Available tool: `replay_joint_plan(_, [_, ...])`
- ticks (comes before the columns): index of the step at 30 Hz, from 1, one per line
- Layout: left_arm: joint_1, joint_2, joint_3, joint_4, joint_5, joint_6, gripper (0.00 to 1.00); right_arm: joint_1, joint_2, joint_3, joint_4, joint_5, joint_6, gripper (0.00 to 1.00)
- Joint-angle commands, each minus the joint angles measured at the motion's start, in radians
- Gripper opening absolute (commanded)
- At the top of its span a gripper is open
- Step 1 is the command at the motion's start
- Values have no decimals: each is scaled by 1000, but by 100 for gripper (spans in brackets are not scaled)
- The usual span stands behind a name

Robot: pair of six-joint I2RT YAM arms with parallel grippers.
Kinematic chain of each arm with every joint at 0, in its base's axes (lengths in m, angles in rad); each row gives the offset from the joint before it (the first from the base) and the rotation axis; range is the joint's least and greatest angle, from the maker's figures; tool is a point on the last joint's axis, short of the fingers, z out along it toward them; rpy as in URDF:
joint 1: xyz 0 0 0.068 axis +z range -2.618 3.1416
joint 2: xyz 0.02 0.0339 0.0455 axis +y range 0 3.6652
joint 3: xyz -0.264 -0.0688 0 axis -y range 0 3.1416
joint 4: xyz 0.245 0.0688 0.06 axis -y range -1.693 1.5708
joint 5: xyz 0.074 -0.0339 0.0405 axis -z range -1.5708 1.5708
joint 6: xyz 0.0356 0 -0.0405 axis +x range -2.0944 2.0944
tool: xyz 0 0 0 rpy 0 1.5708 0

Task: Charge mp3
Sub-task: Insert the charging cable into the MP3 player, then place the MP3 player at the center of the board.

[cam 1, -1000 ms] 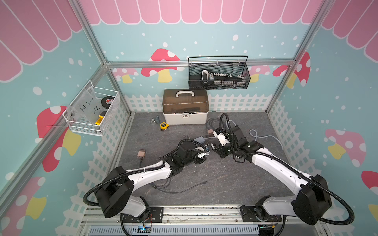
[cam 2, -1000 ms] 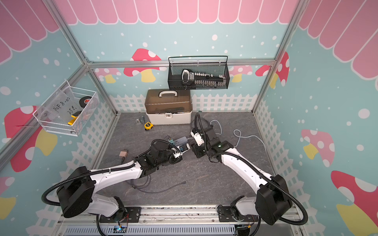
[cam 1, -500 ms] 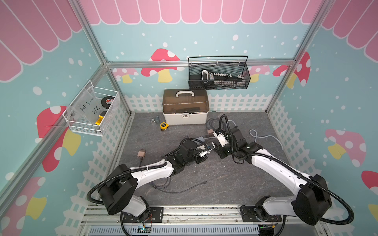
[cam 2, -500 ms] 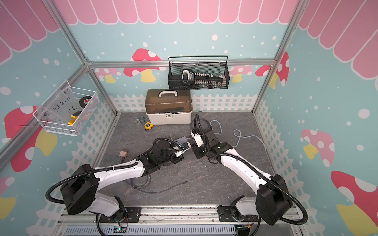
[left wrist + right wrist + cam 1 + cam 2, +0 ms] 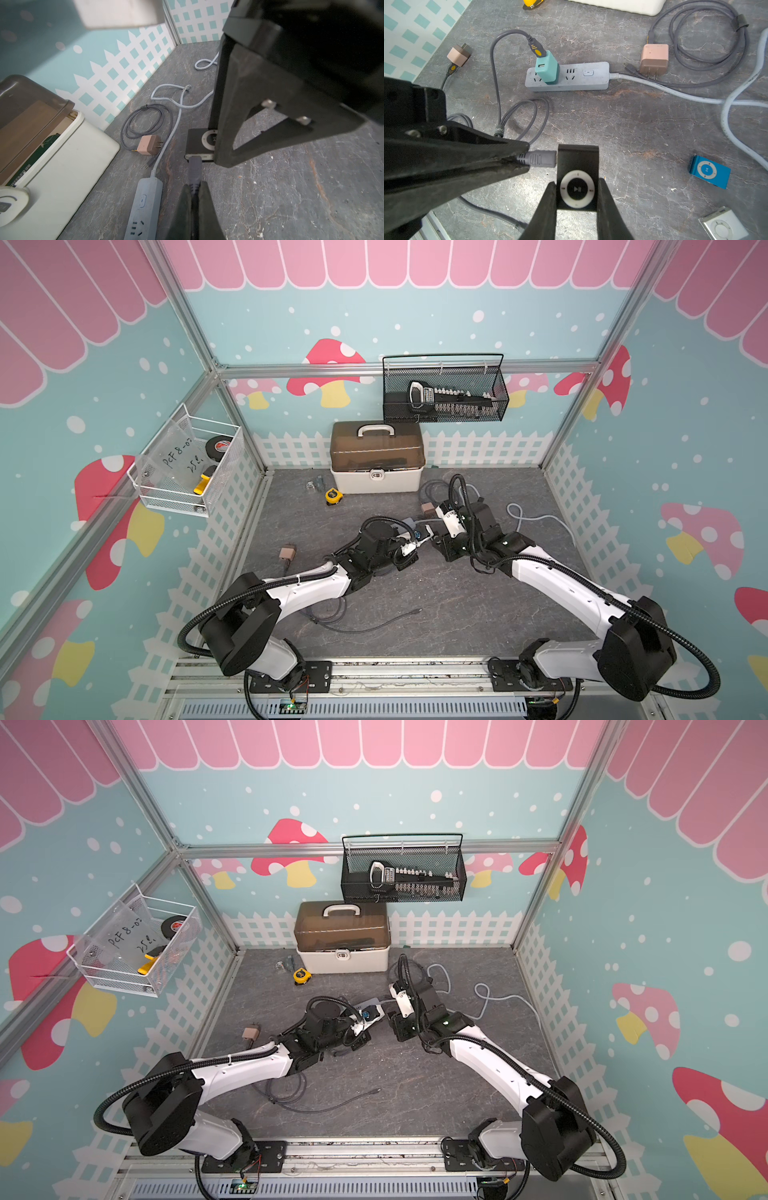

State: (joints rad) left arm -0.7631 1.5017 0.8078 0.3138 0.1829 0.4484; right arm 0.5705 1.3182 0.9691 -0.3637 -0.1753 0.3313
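A black mp3 with a white control ring is held well above the grey floor, my right gripper shut on its two sides. My left gripper is shut on a grey cable plug. The plug's tip rests against the mp3's edge; how deep it sits I cannot tell. The cable runs back to a teal charger standing in a grey power strip. In both top views the two grippers meet at mid-floor, left gripper facing right gripper.
A blue player and a silver player lie on the floor nearby. Two pink adapters and coiled grey cables lie round the strip. A toolbox and a yellow tape measure sit at the back.
My left gripper has edged slightly towards the mp3 with the plug. The right arm and the mp3 have stayed where they were.
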Motion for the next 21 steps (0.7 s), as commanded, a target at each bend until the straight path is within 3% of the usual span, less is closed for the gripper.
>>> replay_joint_plan(1, [-16,25,4,66,82,-2,2,41,-33,25,10,-189,-4,0])
replay_joint_plan(7, [-31,58,39,38,72,-7,4,42,-59,-6,58,-185,41,0])
replay_joint_plan(13, [-16,-2,80,-53,33,-42,27,25,-23,4,-95,111,57,0])
replay_joint_plan(15, [-4,-38,96,-105,38,-61,37,8,13,8,-122,159,85,0])
replay_joint_plan(21, [44,-172,106,-233,15,-149,48,-8,137,-11,-120,215,157,0])
